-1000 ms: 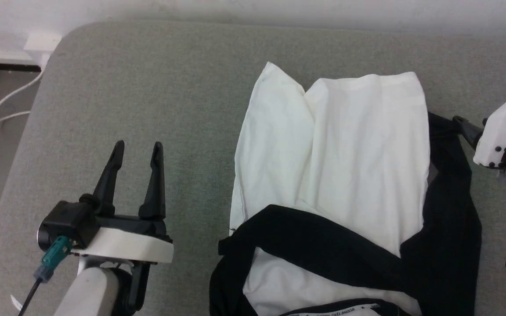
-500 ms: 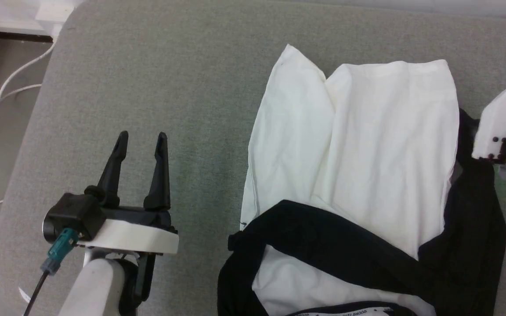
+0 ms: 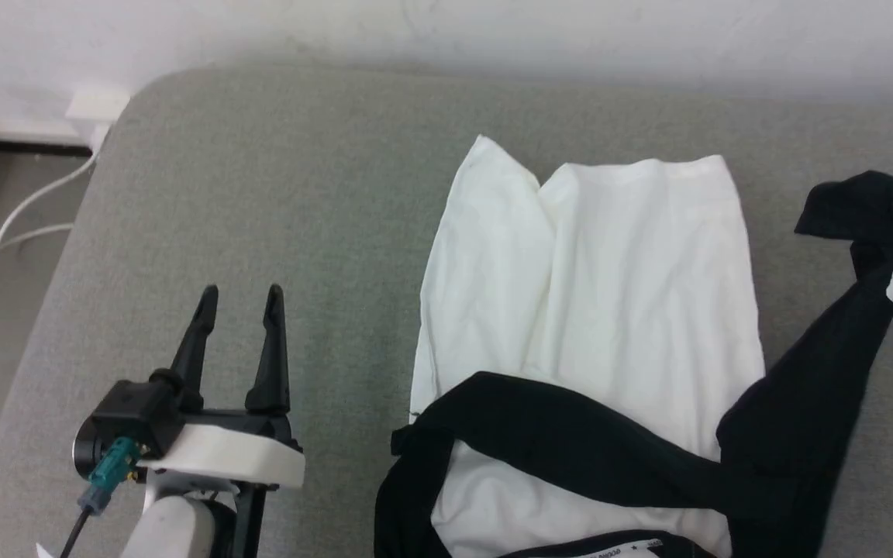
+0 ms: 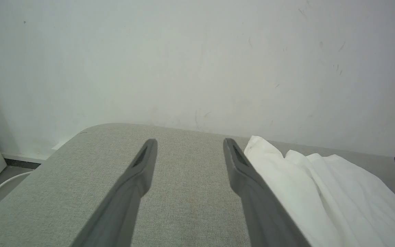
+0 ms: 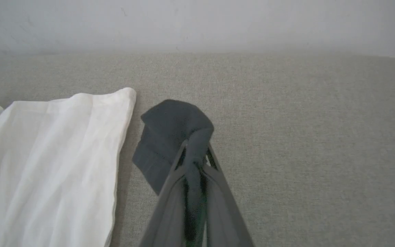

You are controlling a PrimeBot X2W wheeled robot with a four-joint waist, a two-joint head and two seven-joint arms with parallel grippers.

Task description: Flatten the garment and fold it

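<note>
One garment (image 3: 594,294), two pairs of jaws

One marking is present: a narrow white band (image 3: 618,548) carrying a single row of small dark printed characters. It lies along the black near edge of the garment (image 3: 594,294), right of centre in the head view. The characters are too small and blurred to be read.
</note>
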